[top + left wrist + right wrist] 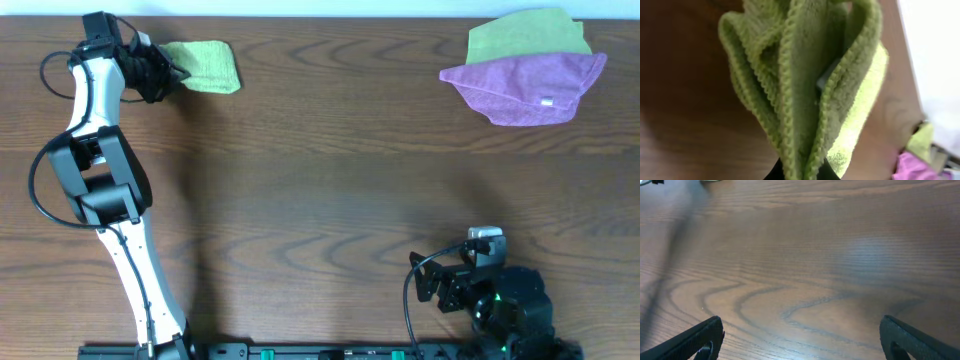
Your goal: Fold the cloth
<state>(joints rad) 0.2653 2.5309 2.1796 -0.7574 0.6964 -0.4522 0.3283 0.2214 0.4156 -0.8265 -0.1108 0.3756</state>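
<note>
A brown wood-grain table [330, 180] fills the overhead view, and the white-and-black left arm [100, 170] reaches up its left side to the far edge. The right arm [500, 295] sits folded at the near right. Only the overhead view gives the whole layout. The cloth [205, 66] lies at the far left. A purple cloth [525, 88] overlaps a second green cloth [525, 38] at the far right, well apart from it. From above, the lime-green cloth's long axis runs left to right, with its gathered end at the left gripper [160, 70] and its broader free end pointing right. The left wrist view adds what the overhead cannot: several ribbed hems of the cloth [805, 85] are bunched in upright folds that narrow toward the bottom of the frame. There the left gripper [799, 175] is clamped tight on them. The purple cloth [915, 167] shows blurred in that frame's corner. The right wrist view shows only bare wood and the right gripper [800, 335], with its 2 dark fingers [695, 340] spread wide apart and holding nothing.
</note>
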